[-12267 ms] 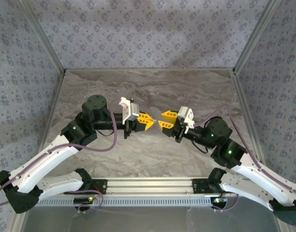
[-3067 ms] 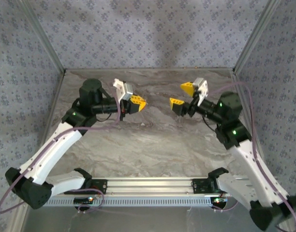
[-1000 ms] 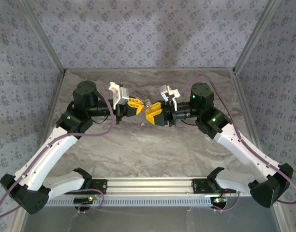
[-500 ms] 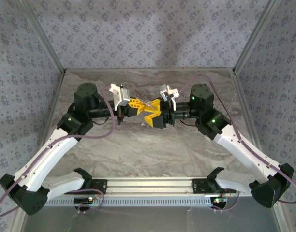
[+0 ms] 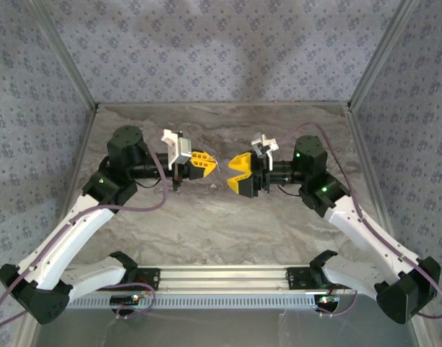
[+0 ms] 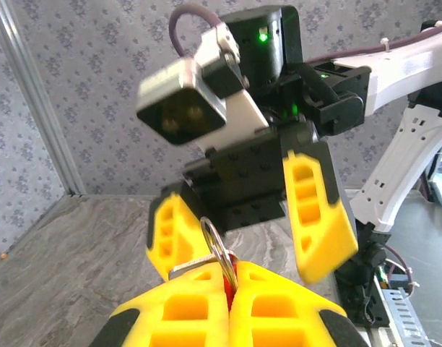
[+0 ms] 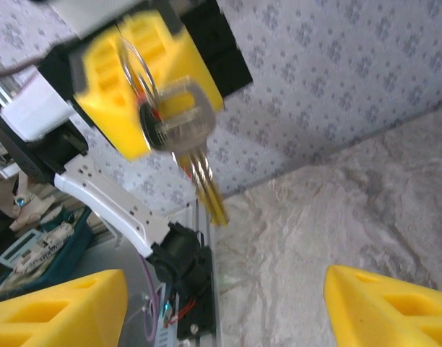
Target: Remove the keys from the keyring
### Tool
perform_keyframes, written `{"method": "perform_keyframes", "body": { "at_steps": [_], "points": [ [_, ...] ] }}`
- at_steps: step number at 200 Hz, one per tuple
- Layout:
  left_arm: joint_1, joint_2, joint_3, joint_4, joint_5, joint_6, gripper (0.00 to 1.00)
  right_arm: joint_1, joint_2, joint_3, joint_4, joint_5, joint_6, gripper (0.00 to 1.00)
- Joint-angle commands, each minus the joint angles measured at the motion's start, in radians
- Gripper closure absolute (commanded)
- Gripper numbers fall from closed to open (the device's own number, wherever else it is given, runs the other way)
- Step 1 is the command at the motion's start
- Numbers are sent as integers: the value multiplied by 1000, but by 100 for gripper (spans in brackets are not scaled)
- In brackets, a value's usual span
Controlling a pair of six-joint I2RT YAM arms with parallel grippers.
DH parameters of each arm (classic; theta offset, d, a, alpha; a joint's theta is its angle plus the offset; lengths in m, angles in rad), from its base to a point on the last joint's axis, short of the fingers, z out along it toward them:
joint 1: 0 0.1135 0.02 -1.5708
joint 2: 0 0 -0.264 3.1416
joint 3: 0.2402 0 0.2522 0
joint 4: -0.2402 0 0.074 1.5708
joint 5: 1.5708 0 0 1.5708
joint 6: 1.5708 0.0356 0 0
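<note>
Between the left fingers (image 6: 183, 312), held clear above the desk (image 5: 228, 231): the keyring (image 6: 219, 253), a thin silvery wire ring with a small red plastic piece, pinched at the fingertips. The left fingers are clenched on it.

Hanging from the ring just below the left fingers: a bunch of keys (image 7: 179, 116). They are flat metal with rounded silvery heads. The blades are stacked together, yellowish in tint, and point down toward the desk.

Facing the left fingers, a little apart from them: the right fingers (image 7: 58, 309), yellow ribbed plastic wedges, spread wide and grasping nothing.

Handling, as you may judge it: a light, stiff, hard bundle. The metal is smooth, so it will likely slip or swivel on the ring. The ring wire looks too thin to grip well. Take a key by the flat faces of its head or blade, below the left fingers, and expect its neighbours to swing. The coil will probably resist, so work each key round the ring rather than pulling it straight.

Under the left fingers: desk, grey marbled, matt.
</note>
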Motion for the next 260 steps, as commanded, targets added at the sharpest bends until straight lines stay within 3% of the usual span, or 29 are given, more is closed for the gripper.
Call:
{"method": "perform_keyframes", "body": {
  "at_steps": [1, 73, 105, 121, 144, 170, 189, 199, 211, 229, 245, 260],
  "points": [
    [-4, 10, 35, 23, 89, -4, 100, -11, -15, 10, 104, -37, 58, 24],
    [-20, 32, 32, 95, 126, -59, 100, 56, 92, 90, 212, -108, 102, 22],
    [-25, 37, 32, 110, 127, -64, 100, 78, 125, 101, 259, -118, 125, 25],
    [-25, 38, 32, 114, 129, -68, 100, 81, 138, 107, 296, -129, 153, 34],
    [-25, 33, 24, 109, 121, -61, 100, 81, 142, 124, 286, -131, 152, 65],
    [-23, 23, 14, 96, 107, -47, 100, 79, 134, 129, 249, -131, 140, 81],
    [-20, 16, 8, 87, 101, -40, 100, 74, 121, 125, 227, -120, 131, 85],
    [-19, 14, 6, 79, 98, -35, 100, 68, 110, 119, 223, -113, 132, 84],
    [-14, 10, 2, 75, 95, -35, 100, 63, 96, 109, 226, -108, 136, 62],
    [-13, 8, -3, 75, 95, -36, 100, 64, 81, 98, 245, -115, 139, 53],
    [-14, 9, 0, 77, 96, -38, 100, 70, 82, 100, 253, -124, 140, 53],
    [-13, 9, 1, 86, 98, -45, 100, 75, 88, 105, 259, -125, 147, 61]
  ]
}}
